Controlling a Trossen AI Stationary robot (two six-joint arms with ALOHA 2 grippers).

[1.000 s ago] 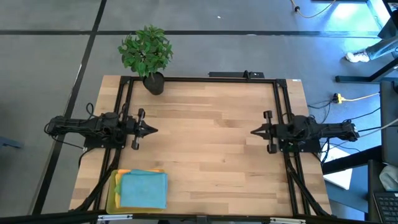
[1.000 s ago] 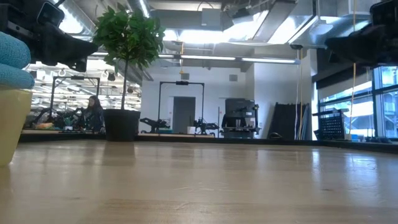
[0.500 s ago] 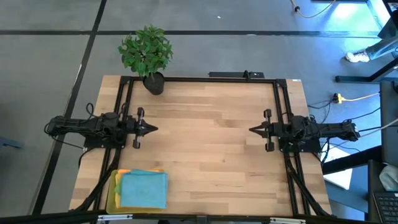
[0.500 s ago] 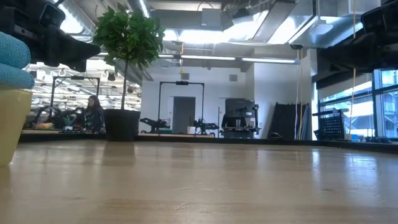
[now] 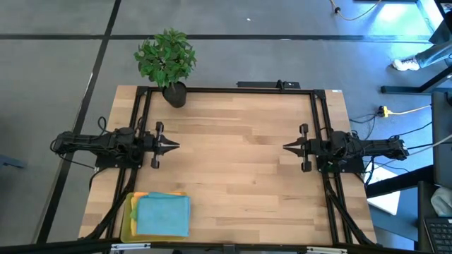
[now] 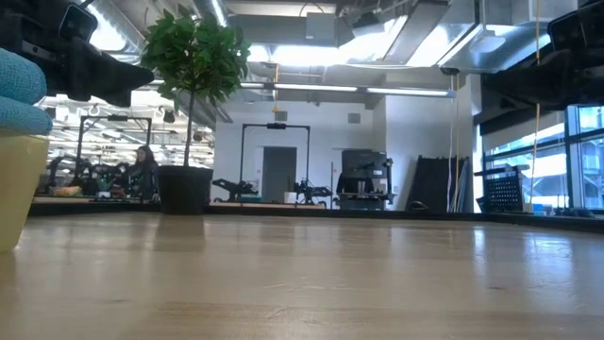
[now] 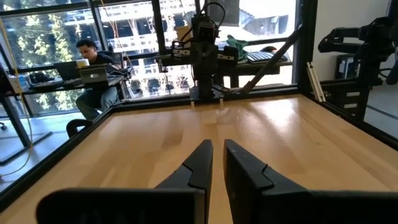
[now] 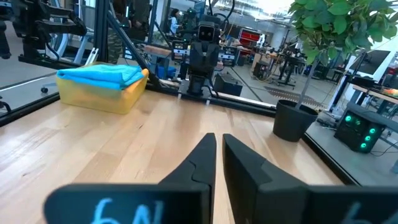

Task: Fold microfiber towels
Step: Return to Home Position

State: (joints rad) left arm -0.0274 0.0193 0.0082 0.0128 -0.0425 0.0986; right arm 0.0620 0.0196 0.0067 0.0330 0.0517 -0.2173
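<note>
Two narrow, empty claws: left claw (image 5: pixel 173 147) over the table's (image 5: pixel 233 176) left edge, right claw (image 5: pixel 286 147) over its right. Blue towel (image 5: pixel 162 215) topping tray (image 5: pixel 126 224), left corner away from plant (image 5: pixel 166 60).

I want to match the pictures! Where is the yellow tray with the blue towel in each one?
High view: yellow tray at the bottom left, blue towel on top.
Low view: tray at the far left edge.
Left wrist view: not in it.
Right wrist view: tray at the upper left.
Shared landmark: the potted plant, missing only from the left wrist view.
</note>
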